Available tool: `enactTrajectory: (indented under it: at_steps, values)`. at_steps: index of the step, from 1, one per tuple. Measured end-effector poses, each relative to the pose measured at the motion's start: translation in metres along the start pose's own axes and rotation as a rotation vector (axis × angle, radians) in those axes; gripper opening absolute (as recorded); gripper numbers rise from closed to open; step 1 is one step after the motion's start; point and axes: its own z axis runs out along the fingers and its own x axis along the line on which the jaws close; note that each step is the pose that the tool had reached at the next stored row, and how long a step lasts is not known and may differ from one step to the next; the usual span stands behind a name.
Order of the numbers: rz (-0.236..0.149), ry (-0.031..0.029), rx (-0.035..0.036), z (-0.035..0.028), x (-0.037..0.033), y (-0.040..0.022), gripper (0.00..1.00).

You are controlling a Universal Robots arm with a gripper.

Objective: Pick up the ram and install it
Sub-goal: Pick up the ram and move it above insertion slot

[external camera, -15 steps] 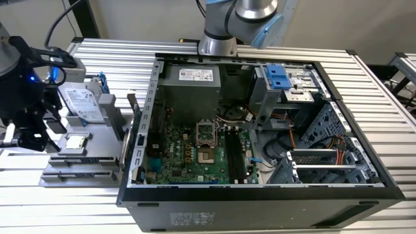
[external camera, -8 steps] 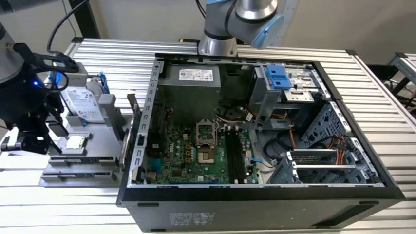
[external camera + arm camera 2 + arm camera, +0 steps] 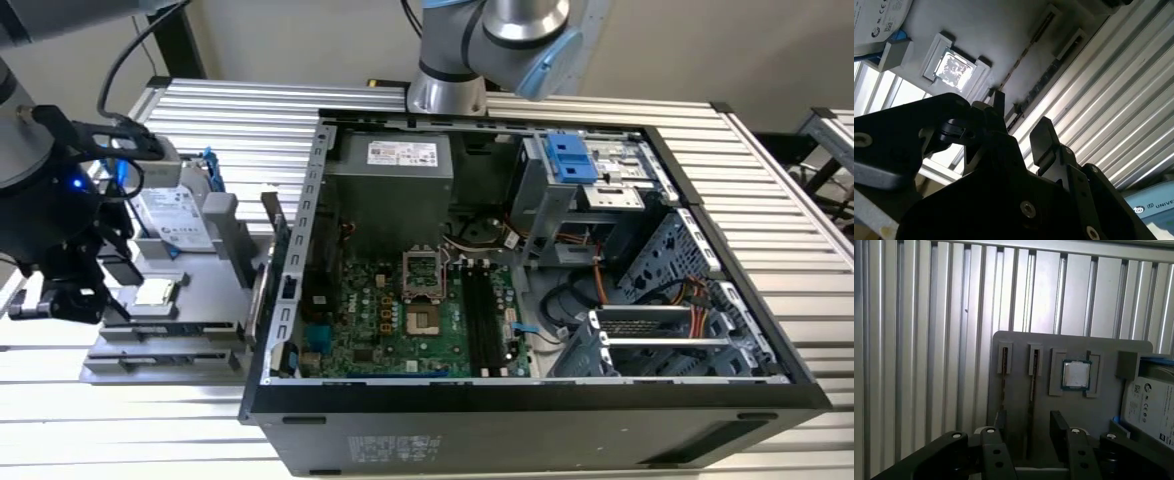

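Two ram sticks stand on edge in slots of a grey tray (image 3: 200, 300). In the first wrist view they are thin dark strips: one ram stick (image 3: 1031, 390) nearer the processor chip, the other ram stick (image 3: 1003, 385) beside it. My gripper (image 3: 1029, 430) is open low over the tray, and the stick nearer the chip runs between its fingers without visible contact. The second wrist view has the gripper (image 3: 1021, 117) over the same ram edge (image 3: 1054, 67). In the exterior view the gripper (image 3: 60, 300) hangs at the tray's left end.
On the tray are a square silver processor chip (image 3: 1076, 374) and a hard drive (image 3: 174, 215) with a white label. An open computer case (image 3: 694, 330) stands at the exterior view's right, its motherboard's black slots (image 3: 487, 320) exposed. Ribbed aluminium table (image 3: 929, 340) surrounds the tray.
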Motion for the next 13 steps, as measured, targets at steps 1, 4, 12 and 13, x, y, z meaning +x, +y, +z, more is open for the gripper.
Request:
enactTrajectory:
  at_steps: [1,4,12,13]
  values:
    - [-0.001,-0.0064,0.0003,0.0008,0.0009,0.0001,1.0]
    - [-0.002,-0.0108,0.0007,0.003,0.0027,0.0002,1.0]
    - [-0.021,-0.009,-0.0016,0.0093,0.0052,0.0003,1.0]
    - [-0.021,-0.0091,-0.0014,0.0104,0.0056,0.0004,1.0]
